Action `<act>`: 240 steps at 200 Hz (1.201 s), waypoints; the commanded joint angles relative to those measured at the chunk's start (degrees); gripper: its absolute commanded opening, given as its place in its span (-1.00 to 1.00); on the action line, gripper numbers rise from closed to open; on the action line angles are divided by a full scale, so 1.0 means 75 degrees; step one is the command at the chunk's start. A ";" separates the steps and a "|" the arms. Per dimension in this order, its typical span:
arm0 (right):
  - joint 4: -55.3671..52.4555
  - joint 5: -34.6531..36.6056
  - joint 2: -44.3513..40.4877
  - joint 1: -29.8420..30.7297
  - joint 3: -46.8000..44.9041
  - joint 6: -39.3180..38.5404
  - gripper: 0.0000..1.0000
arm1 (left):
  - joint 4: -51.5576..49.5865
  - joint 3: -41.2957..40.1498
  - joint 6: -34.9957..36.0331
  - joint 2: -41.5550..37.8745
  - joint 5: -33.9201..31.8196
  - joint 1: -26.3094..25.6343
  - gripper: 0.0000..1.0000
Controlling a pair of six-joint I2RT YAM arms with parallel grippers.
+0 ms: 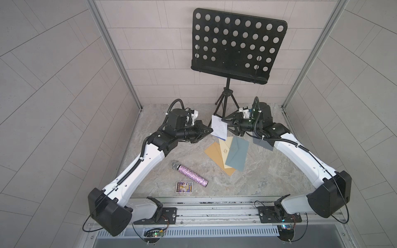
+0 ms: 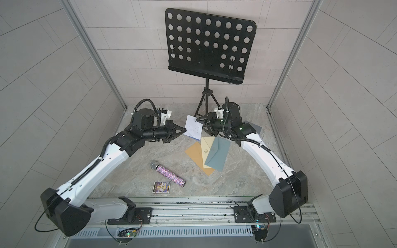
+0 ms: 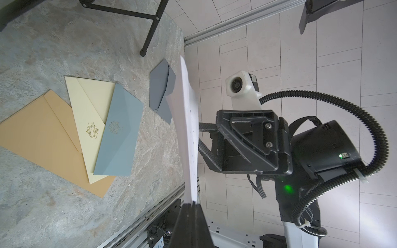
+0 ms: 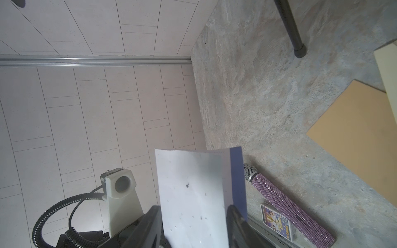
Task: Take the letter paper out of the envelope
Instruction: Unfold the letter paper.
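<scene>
The letter paper, white with small dark specks and a blue strip on one edge, hangs in the air between both grippers. My left gripper is shut on its edge; the sheet shows edge-on in the left wrist view. My right gripper is open, its jaws wide apart on either side of the sheet. A dark grey envelope lies on the table under the right arm, with its flap open and apart from the paper.
A tan, a cream and a blue-grey envelope lie overlapped mid-table. A glittery purple microphone and a small card box lie nearer the front. A black music stand on a tripod stands at the back, just behind the grippers.
</scene>
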 commanded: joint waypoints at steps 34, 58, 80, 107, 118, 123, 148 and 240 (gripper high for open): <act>0.0163 -0.0040 -0.0290 0.0319 0.0061 0.0379 -0.07 | 0.0259 -0.0118 -0.0070 0.0043 -0.0034 -0.0094 -1.00; 0.0207 0.0003 -0.0379 0.0395 -0.0043 0.0412 -0.16 | 0.0272 -0.0109 -0.0088 0.0022 -0.0059 -0.0088 -1.00; 0.0173 -0.0004 -0.0475 0.0383 -0.0163 0.0327 -0.22 | 0.0271 -0.0120 -0.0120 -0.0023 -0.0052 -0.0093 -1.00; 0.0008 -0.0051 -0.0627 0.0317 -0.0357 0.0083 -0.23 | 0.0361 -0.0107 -0.0292 -0.0093 -0.0040 -0.0093 -1.00; 0.0306 -0.0063 -0.0700 0.0310 -0.0536 0.0245 -0.26 | 0.0414 -0.0104 -0.0372 -0.0107 0.0002 -0.0088 -1.00; 0.0500 -0.0080 -0.0718 0.0306 -0.0596 0.0355 -0.26 | 0.0459 -0.0130 -0.0417 -0.0106 0.0028 -0.0096 -1.00; 0.0949 -0.0251 -0.0611 0.0350 -0.0551 0.0611 -0.27 | 0.0854 -0.0322 -0.0701 -0.0100 0.0106 -0.0088 -1.00; -0.0243 0.0027 -0.0289 0.0680 0.0068 -0.0340 -0.54 | 0.1360 -0.0325 -0.1034 0.0038 0.0063 -0.0204 -1.00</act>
